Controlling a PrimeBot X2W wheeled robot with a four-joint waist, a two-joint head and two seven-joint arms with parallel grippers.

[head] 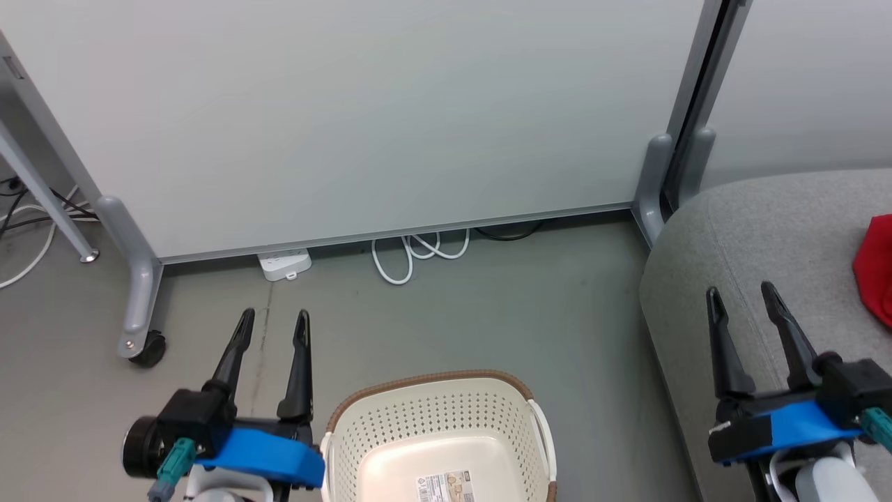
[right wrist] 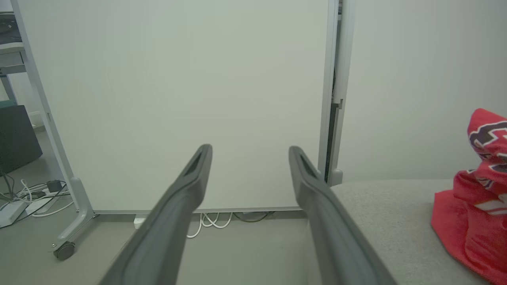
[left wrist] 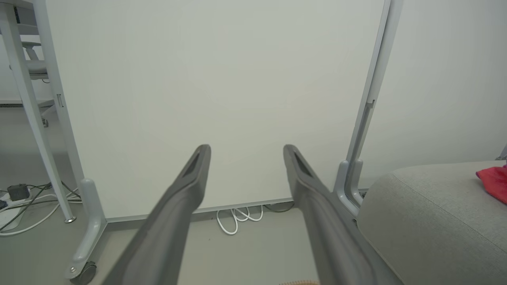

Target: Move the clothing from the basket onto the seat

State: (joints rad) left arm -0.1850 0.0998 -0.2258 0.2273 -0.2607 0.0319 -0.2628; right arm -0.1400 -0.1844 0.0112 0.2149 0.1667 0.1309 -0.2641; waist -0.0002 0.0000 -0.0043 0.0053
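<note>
The cream perforated basket (head: 432,411) with its brown rim stands on the floor at the bottom centre, and its inside holds only a paper label. Red clothing (head: 877,268) lies on the light grey seat (head: 752,230) at the right edge; the right wrist view shows a red jersey (right wrist: 479,198) with dark white-edged print bunched on the seat (right wrist: 388,213). A corner of the red cloth (left wrist: 494,182) sits on the seat (left wrist: 427,221) in the left wrist view. My left gripper (head: 273,326) is open left of the basket. Over the seat's left edge, my right gripper (head: 742,298) is open with nothing between its fingers.
A white partition panel (head: 362,118) on grey castor legs (head: 139,307) stands behind the basket. A power strip (head: 284,265) and looped white cable (head: 418,251) lie at its foot. More cables (head: 28,216) trail at the far left. Bare grey floor (head: 488,314) lies between basket and panel.
</note>
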